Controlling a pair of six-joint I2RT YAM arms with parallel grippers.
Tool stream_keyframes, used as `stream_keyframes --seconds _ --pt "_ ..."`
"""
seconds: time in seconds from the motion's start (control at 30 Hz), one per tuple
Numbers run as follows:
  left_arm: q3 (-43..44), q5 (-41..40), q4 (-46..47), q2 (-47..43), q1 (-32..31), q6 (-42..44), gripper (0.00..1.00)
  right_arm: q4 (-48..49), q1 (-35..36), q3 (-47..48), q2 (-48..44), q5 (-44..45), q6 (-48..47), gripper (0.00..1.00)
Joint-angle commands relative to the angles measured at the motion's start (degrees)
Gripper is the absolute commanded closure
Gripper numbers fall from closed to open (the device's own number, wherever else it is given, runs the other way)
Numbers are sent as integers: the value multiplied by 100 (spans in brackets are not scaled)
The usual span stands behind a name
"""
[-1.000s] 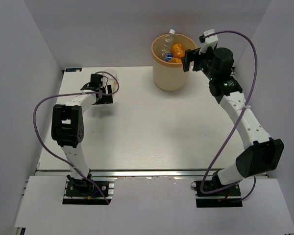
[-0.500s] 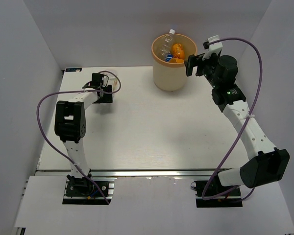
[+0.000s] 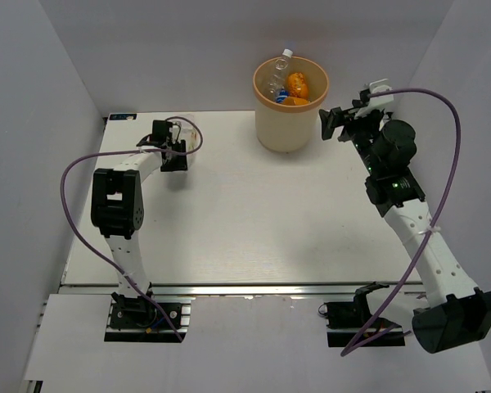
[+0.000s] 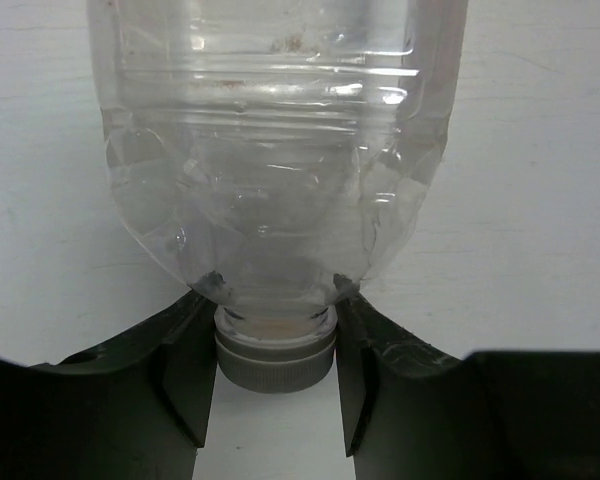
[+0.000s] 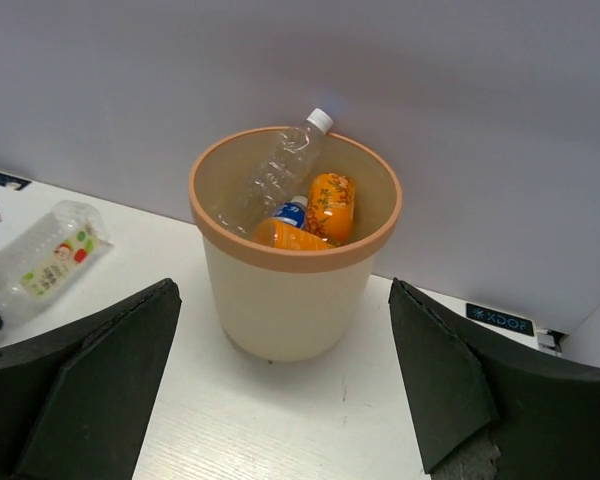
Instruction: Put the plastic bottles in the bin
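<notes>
Left gripper (image 4: 276, 335) pinches the clear bottle (image 4: 280, 150) by its cap at the table's (image 3: 254, 221) 11 o'clock; right gripper (image 3: 327, 124) gapes wide at 3 o'clock of the bin (image 3: 288, 135).

The clear bottle (image 4: 275, 150) up close is thin see-through plastic: glossy, ribbed and a bit crumpled. Its cap (image 4: 276, 362) is dull greyish plastic with fine ridges. The left gripper (image 4: 276, 335) has fingers (image 4: 130, 400) that look like matt black plastic, slightly grainy. The bin (image 5: 280, 290) is smooth beige plastic with a low sheen, and the peach rim is the same stuff. The orange bottles (image 5: 330, 205) inside have shiny wraps. The table (image 3: 254, 213) is matt white with faint grain lines. The purple cables (image 3: 74, 205) look smooth and rubbery.
</notes>
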Motion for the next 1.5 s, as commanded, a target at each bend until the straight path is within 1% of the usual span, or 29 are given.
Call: stream_keyframes --seconds 0.0,0.07,0.1,0.13,0.17,0.2,0.23,0.27,0.3,0.33,0.37,0.4,0.5,0.53,0.6,0.63,0.67,0.77,0.93,1.07,1.13,1.2,1.33,1.47 --pt "-6 778 269 -367 7 -173 100 537 -14 -427 -253 -131 346 10" --pt "-129 1210 506 -639 7 -261 100 661 -14 -551 -289 -578 436 11" --pt "-287 1743 612 -753 7 -340 100 652 -14 -587 -263 -746 505 11" --pt "-375 2027 752 -1007 7 -445 100 591 -14 -622 -237 -887 671 11" --pt "-489 2343 1162 -1140 7 -759 100 582 -14 -640 -202 -1149 743 11" --pt "-786 2677 1436 -1263 7 -937 100 590 -14 -675 -141 -1248 822 11" --pt "-946 3254 1726 -1403 7 -1130 100 625 -14 -771 -97 -1301 1005 11" --pt "-1121 3495 2364 -1675 -2 -1575 100 747 -14 -833 -70 -1310 1146 11" --pt "-1288 3697 2736 -1799 -28 -1780 100 792 -14 -885 0 -1345 1287 11" --pt "-1586 3952 2992 -1931 -63 -1973 100 827 -14 -947 35 -1406 1410 11" --pt "-1676 4059 3308 -2141 -142 -2236 100 845 -14 -1035 114 -1651 1533 11" --pt "-1764 4147 3415 -2247 -186 -2335 100 871 -14 -1079 141 -1749 1595 11" --pt "-2080 4174 3696 -2686 -371 -2695 100 1090 -14 -1325 238 -1943 1920 11" --pt "-2299 4244 4046 -2792 -415 -2983 100 1204 -14 -1491 255 -2074 2182 11" --pt "-2546 4253 4434 -3065 -599 -3432 100 1740 -14 -1676 264 -2154 2630 11" --pt "-2730 4340 4706 -3136 -678 -3634 100 1985 -5 -1790 325 -2371 2877 11" --pt "-2810 4289 4778 -3215 -827 -3715 100 2458 -14 -1965 369 -2504 3245 11" --pt "-2968 4227 4866 -3470 -1039 -3934 100 3102 -14 -2194 545 -2865 3984 11" --pt "-3364 4455 6043 -3751 -1302 -4900 100 4394 12 -2468 616 -3357 4566 11" --pt "-3505 4473 6203 -3909 -1382 -5078 100 4887 161 -2433 712 -3577 4742 11" --pt "-3522 4508 6299 -4006 -1426 -5166 100 5440 188 -2494 870 -3560 5075 11" --pt "-3557 4465 6317 -4111 -1461 -5166 100 5731 188 -2538 1011 -3499 5356 11" --pt "-3619 4385 6202 -4226 -1566 -5130 100 6582 302 -2250 1511 -3858 6120 11" --pt "-3707 4455 6343 -4182 -1593 -5297 100 6461 504 -1880 1749 -3745 6079 11"
